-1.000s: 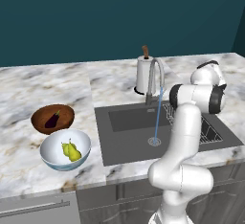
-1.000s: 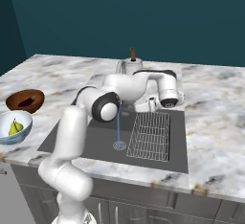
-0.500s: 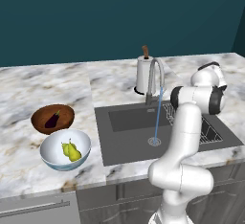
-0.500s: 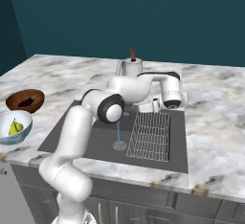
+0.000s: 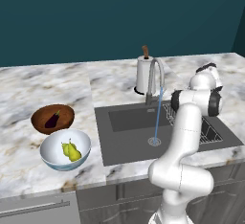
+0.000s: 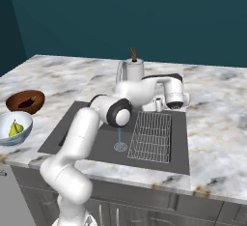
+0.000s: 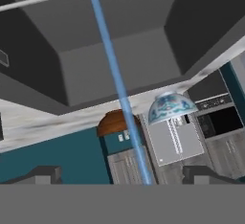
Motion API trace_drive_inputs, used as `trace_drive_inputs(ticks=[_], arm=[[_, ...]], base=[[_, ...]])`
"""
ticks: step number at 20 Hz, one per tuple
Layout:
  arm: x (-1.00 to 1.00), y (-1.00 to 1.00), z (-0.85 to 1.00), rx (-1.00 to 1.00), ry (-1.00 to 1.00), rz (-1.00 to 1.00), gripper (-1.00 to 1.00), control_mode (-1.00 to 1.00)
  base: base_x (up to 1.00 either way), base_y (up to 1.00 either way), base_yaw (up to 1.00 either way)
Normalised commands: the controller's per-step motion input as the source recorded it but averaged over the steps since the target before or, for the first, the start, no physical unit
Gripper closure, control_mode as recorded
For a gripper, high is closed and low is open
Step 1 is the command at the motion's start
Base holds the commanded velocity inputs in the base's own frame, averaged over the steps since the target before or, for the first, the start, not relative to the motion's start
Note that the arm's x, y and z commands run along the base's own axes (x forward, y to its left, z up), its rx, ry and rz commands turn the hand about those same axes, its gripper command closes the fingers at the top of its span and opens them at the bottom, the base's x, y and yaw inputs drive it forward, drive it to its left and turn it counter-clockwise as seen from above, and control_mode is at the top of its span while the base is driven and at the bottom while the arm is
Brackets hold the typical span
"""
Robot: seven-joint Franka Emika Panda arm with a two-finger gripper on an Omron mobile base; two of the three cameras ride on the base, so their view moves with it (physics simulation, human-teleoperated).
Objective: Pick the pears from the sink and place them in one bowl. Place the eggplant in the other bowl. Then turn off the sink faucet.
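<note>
Left base view: water runs from the sink faucet (image 5: 155, 77) into the sink (image 5: 129, 137).
Both pears (image 5: 70, 150) lie in the white-and-blue bowl (image 5: 82, 157), the eggplant (image 5: 52, 119) in the wooden bowl (image 5: 64, 121) on the worktop (image 5: 28, 94); jaws spread wide, holding nothing.

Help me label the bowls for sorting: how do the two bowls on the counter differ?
The white and blue bowl is larger and deeper than the brown wooden bowl, which is shallow. The white and blue bowl holds the two pears; the wooden bowl holds the dark eggplant. The white and blue bowl sits nearer the counter's front edge, the wooden one just behind it. Both are round, upright, and stand left of the sink.
</note>
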Motion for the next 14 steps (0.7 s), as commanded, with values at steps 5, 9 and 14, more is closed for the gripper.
trace_drive_inputs(ticks=[5, 9, 14], arm=[[0.37, 0.0, -0.13, 0.0, 0.03, -0.03, -1.0, -1.0], [0.29, 0.0, -0.15, -0.01, 0.02, -0.02, -1.0, -1.0], [0.3, 0.13, -0.2, -0.06, 0.03, -0.03, -1.0, -1.0]], base=[[0.0, 0.0, 0.0], [0.0, 0.0, 0.0], [0.0, 0.0, 0.0]])
